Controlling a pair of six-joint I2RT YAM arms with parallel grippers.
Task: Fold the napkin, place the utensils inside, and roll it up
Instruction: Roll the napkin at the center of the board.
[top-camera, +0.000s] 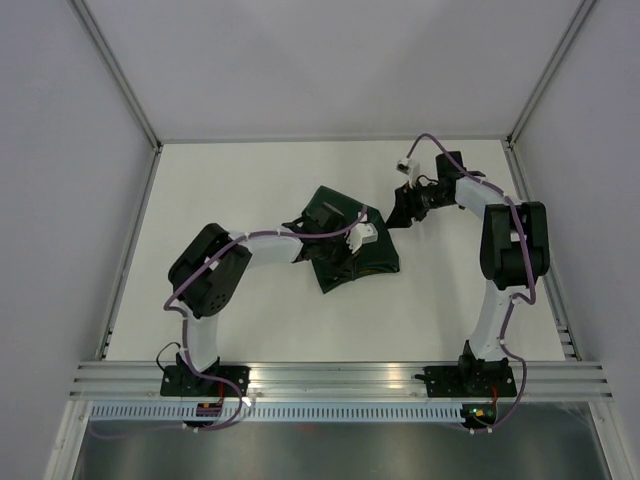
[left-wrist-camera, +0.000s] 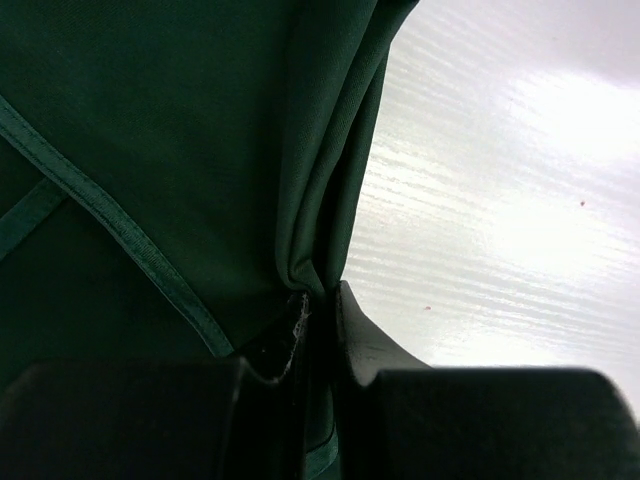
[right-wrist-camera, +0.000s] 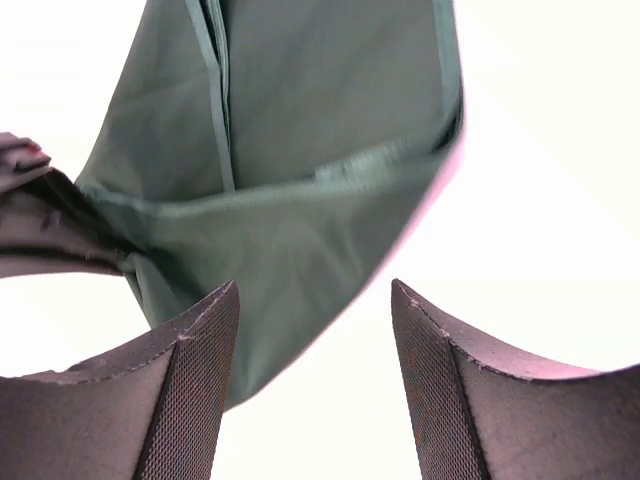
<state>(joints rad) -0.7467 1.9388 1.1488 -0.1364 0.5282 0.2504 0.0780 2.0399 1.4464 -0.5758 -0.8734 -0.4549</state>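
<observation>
The dark green napkin (top-camera: 345, 240) lies crumpled and partly folded in the middle of the white table. My left gripper (top-camera: 348, 250) is over it and is shut on a bunched fold of the napkin (left-wrist-camera: 200, 150), with the cloth pinched between the jaws (left-wrist-camera: 322, 295). My right gripper (top-camera: 400, 216) is open and empty, just right of the napkin's right corner. In the right wrist view the napkin (right-wrist-camera: 300, 150) lies ahead of the open gripper (right-wrist-camera: 315, 285), its lower edge close to the left fingertip (right-wrist-camera: 205, 350). The utensils are not in view.
The white table (top-camera: 240, 190) is bounded by grey walls and metal frame posts at left, back and right. The aluminium rail (top-camera: 340, 380) with both arm bases runs along the near edge.
</observation>
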